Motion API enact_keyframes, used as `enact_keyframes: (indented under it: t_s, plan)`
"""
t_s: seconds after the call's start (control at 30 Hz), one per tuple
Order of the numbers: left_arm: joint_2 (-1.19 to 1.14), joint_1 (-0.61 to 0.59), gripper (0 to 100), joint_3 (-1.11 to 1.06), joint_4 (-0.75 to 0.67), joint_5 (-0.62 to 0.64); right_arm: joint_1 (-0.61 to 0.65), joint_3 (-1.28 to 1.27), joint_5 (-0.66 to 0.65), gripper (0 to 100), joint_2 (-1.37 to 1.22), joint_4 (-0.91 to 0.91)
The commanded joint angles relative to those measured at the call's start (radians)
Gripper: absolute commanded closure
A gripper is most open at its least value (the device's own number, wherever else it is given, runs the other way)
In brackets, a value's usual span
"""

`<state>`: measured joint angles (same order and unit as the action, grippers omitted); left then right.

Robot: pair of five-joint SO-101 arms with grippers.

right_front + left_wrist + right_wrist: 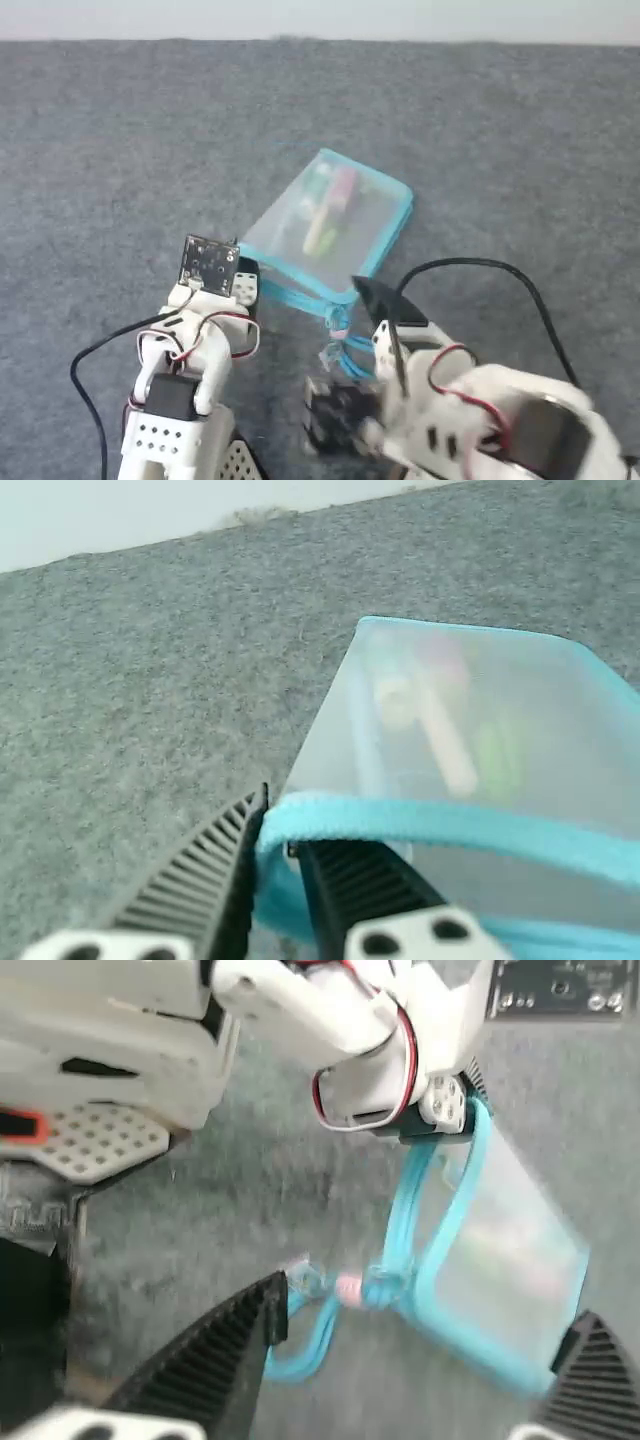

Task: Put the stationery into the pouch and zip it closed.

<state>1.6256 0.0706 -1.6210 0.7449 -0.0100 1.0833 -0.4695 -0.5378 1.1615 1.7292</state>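
The grey carpeted surface (120, 130) carries a translucent pouch (272, 238) with teal trim, lying flat near the middle, just ahead of both arms. The stationery (330, 215) sits inside it already, pink, green and pale pieces showing through the wall, so what remains is the zip. I cannot tell how far along the zip stands.

The left end effector (280, 825) is clamped on the teal zip edge at the pouch corner nearest that arm. The right end effector (430, 1315) is spread wide, gripping nothing, with the teal pull cord (383, 1288) and its small pink bead (349, 1287) lying between the two fingers, at the other end of the zip edge.

To do this well, the right end effector should probably close on the cord close to the bead and knot rather than on the slack loop, since a grip on the loop would likely only take up slack. The pull ought to run straight along the zip line, low to the surface. The left grip matters just as much: it should hold firm as an anchor, or the whole pouch may slide along with the pull.
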Motion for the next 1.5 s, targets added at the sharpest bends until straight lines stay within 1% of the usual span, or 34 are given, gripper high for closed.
enact_keyframes:
  t_s: [0.0, 0.13, 0.23, 0.33, 0.47, 0.5, 0.57, 0.73, 0.8, 0.83, 0.9, 1.0, 1.1, 1.17, 1.23, 1.3, 1.47]
  plan:
    - [0.005, -0.005, 99, 0.051, -0.005, 0.017, -0.162, -0.233, 0.017, 62.3, 0.01, -0.168]
    - [0.005, -0.005, 99, 0.054, 0.005, 0.017, -0.346, -0.491, 0.012, 62.1, 0.013, -0.449]
    - [0.006, -0.005, 99, 0.054, 0.006, 0.017, -0.397, -0.597, 0.012, 62.2, 0.004, -0.587]
    - [0.006, 0.002, 99, 0.054, 0.005, 0.017, -0.398, -0.617, 0.018, 62.2, 0.005, -0.627]
    - [0.006, 0.002, 99, 0.053, 0.003, 0.017, -0.395, -0.554, 0.038, 62.2, 0.004, -0.628]
    - [0.006, 0.002, 99, 0.053, 0.003, 0.017, -0.386, -0.54, 0.061, 62.2, 0.004, -0.63]
    - [0.006, 0.002, 99, 0.053, 0.003, 0.017, -0.321, -0.523, 0.087, 62.2, 0.004, -0.628]
    - [0.006, 0.0, 99, 0.051, 0.003, 0.017, -0.059, -0.514, 0.12, 62.2, 0.008, -0.561]
    - [0.006, -0.003, 99, 0.051, 0.003, 0.017, -0.004, -0.514, 0.11, 62.2, 0.01, -0.519]
    - [0.006, -0.003, 99, 0.051, 0.003, 0.017, -0.001, -0.514, 0.107, 62.2, 0.012, -0.506]
    - [0.006, -0.003, 99, 0.051, 0.003, 0.017, -0.03, -0.514, 0.098, 62.2, 0.015, -0.49]
    - [0.006, -0.003, 99, 0.051, 0.003, 0.017, -0.107, -0.493, 0.098, 62.2, 0.015, -0.478]
    - [0.006, -0.003, 99, 0.051, 0.003, 0.017, -0.208, -0.434, 0.091, 62.2, 0.015, -0.426]
    - [0.006, -0.003, 99, 0.051, 0.003, 0.017, -0.295, -0.422, 0.078, 62.2, 0.015, -0.423]
    - [0.006, -0.003, 99, 0.051, 0.003, 0.017, -0.352, -0.423, 0.077, 62.3, 0.01, -0.433]
    - [0.006, 0.0, 99, 0.051, 0.003, 0.017, -0.371, -0.434, 0.077, 62.3, 0.004, -0.446]
    - [0.006, 0.002, 99, 0.051, 0.003, 0.017, -0.357, -0.592, 0.078, 62.3, -0.004, -0.587]
